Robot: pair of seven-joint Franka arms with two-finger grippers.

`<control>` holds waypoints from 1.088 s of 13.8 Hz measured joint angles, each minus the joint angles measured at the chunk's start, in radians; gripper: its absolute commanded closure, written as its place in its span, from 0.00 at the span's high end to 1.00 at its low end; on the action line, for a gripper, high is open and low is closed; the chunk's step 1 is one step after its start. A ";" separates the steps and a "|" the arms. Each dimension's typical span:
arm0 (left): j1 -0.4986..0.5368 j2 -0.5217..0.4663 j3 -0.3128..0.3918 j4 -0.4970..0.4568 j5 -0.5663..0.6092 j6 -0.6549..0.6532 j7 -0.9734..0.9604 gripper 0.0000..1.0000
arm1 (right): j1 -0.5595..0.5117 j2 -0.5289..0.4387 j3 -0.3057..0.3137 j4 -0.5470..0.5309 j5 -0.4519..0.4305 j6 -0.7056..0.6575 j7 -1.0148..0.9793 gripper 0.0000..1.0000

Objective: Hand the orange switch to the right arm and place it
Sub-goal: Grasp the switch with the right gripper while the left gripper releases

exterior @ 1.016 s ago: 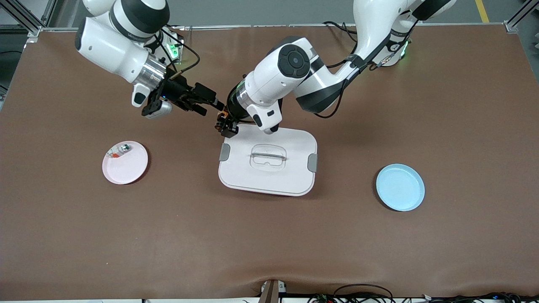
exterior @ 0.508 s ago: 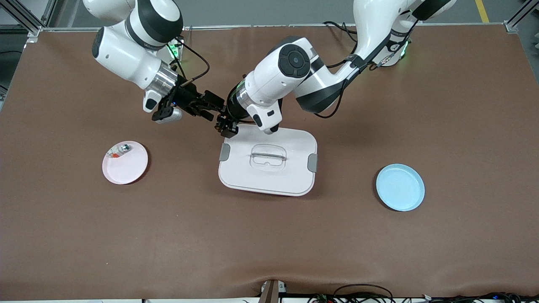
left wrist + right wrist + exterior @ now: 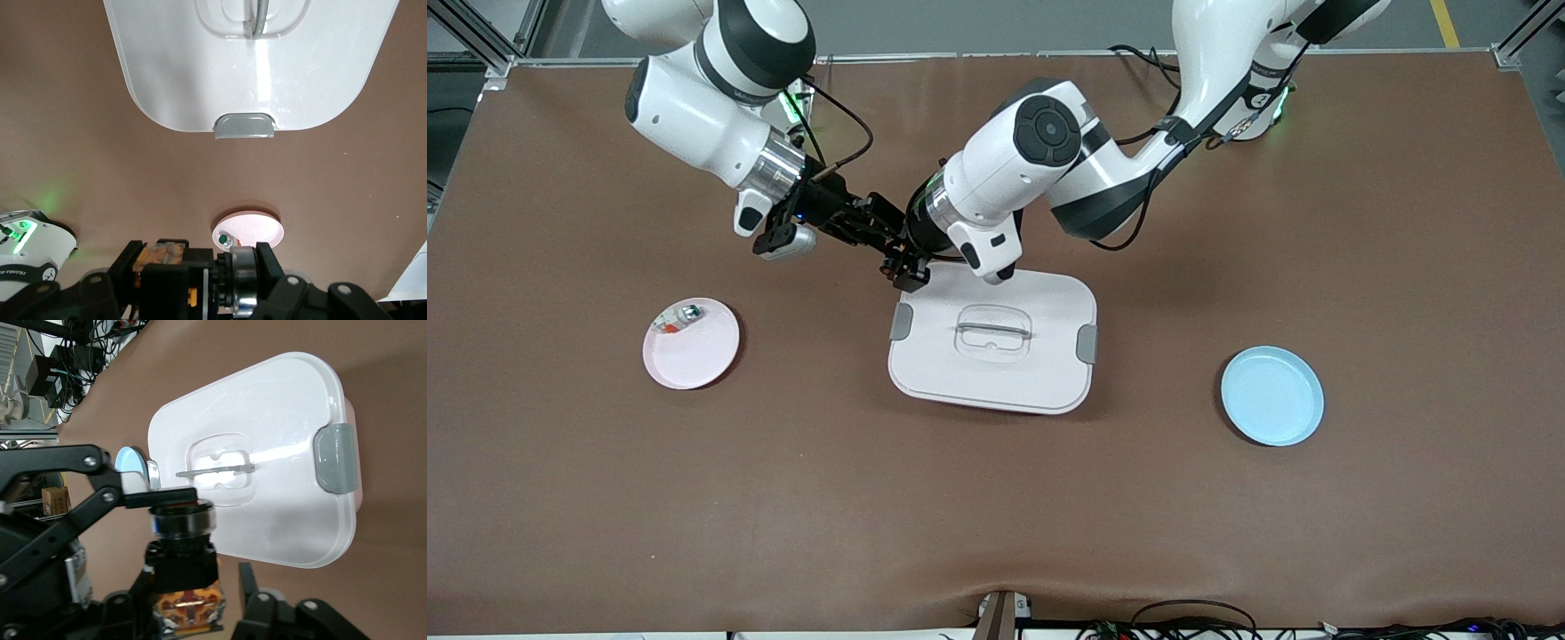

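Small, stiff, light orange switch (image 3: 181, 532) stays clamped in the left tool (image 3: 907, 263) above the white box (image 3: 996, 391); the right tool (image 3: 882, 233) closes around its free end, grip unconfirmed

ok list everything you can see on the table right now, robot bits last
white lidded box: one, white with grey clips, mid-table
pink plate: one, pale pink, toward the right arm's end of the table
small silver-and-red bit: one, silver, red and white, on the pink plate at its rim
blue plate: one, light blue, toward the left arm's end of the table
orange switch: one, black barrel with orange, in the air by the box's corner where both pincers meet
brown mat: one, brown, covering the table
left pincer: one, black, shut on the orange switch
right pincer: one, black, reaching in at the switch, closing around it
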 measured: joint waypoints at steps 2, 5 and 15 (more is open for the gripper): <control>0.000 0.002 0.000 0.000 -0.002 0.002 0.000 0.00 | 0.001 0.000 -0.001 0.001 0.002 0.000 -0.009 0.00; 0.001 0.002 -0.001 0.001 -0.004 0.002 0.000 0.95 | 0.001 0.000 -0.001 0.003 0.002 0.001 -0.011 0.00; 0.147 -0.059 0.010 0.035 -0.006 -0.091 0.215 1.00 | -0.036 0.008 -0.018 0.001 -0.167 -0.054 -0.316 0.00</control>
